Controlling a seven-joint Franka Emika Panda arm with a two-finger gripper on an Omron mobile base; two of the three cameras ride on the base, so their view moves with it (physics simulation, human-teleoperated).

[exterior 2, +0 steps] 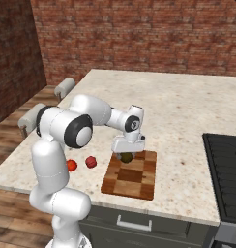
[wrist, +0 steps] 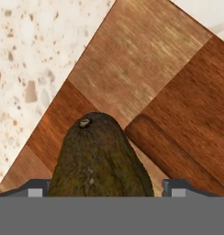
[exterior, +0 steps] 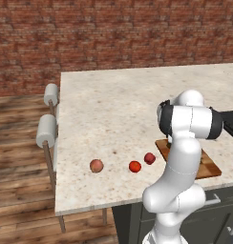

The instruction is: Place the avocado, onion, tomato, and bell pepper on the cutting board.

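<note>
A pale speckled stone desk (exterior: 118, 105) stands before a red brick wall (exterior: 113, 28), with plank wood flooring (exterior: 18, 143) to one side; two chairs with rolled grey backs (exterior: 47, 129) sit at the desk's edge; a dark cooktop (exterior 2: 226, 169) lies at the other end. The white arm reaches over the cutting board (exterior 2: 132, 179), a block-patterned wooden slab near the desk's front edge; its hand (exterior 2: 127, 156) hangs just above the board's far end, fingers spread either side of the avocado (exterior 2: 126, 157), which sits on the board; whether the fingers touch it cannot be told. On bare stone beside the board lie the bell pepper (exterior: 149, 158), the tomato (exterior: 134, 166) and, further off, the onion (exterior: 96, 165).
</note>
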